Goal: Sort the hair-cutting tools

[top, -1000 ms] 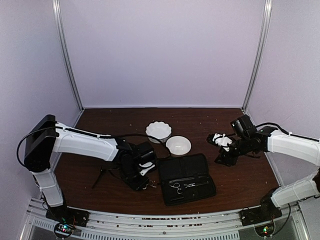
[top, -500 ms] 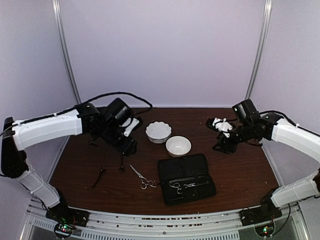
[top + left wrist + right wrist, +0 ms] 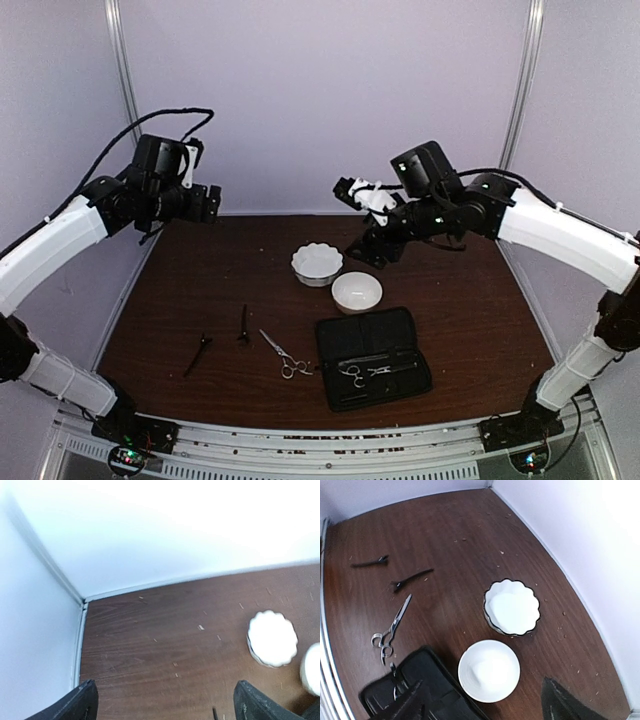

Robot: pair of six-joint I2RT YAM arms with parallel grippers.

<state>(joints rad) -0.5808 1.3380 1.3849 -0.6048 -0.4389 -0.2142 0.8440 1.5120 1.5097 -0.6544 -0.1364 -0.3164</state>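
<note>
One pair of silver scissors (image 3: 283, 354) (image 3: 390, 627) lies on the brown table, just left of the open black case (image 3: 372, 340). A second pair of scissors (image 3: 368, 372) rests inside that case. Two black clips (image 3: 243, 325) (image 3: 200, 352) lie further left, and both show in the right wrist view (image 3: 412, 578) (image 3: 369, 562). My left gripper (image 3: 208, 200) (image 3: 165, 705) hangs high over the back left corner, open and empty. Above the two bowls my right gripper (image 3: 362, 220) (image 3: 482, 702) is open, nothing in it.
A scalloped white bowl (image 3: 317, 262) (image 3: 512, 606) (image 3: 271, 637) and a round white bowl (image 3: 357, 291) (image 3: 489, 670) stand mid-table behind the case (image 3: 427, 692). White walls close the back and both sides. Small crumbs dot the table.
My left arm rose from the table beside the case to the back left and its gripper opened; the scissors stay on the table. My right arm swung left over the bowls and opened wider.
</note>
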